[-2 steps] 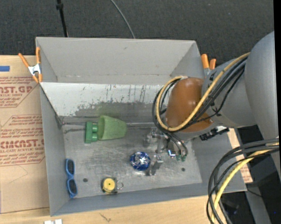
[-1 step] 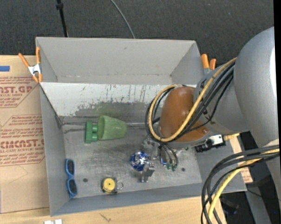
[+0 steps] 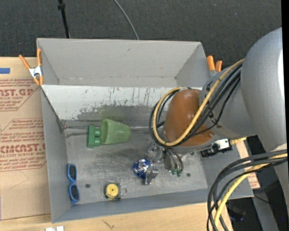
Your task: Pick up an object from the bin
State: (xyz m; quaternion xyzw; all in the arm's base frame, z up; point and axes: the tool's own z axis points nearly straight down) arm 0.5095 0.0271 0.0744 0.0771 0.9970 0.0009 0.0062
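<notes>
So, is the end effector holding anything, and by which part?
Cannot tell: the end effector is down beside a small blue-and-silver thing, but no hold shows.

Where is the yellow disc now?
The yellow disc lies by the bin's near wall in the camera view, between the blue glasses at the view's left and the small blue thing beside the pincer.

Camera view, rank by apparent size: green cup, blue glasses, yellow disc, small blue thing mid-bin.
1. green cup
2. blue glasses
3. yellow disc and small blue thing: look alike, not ranked.
</notes>
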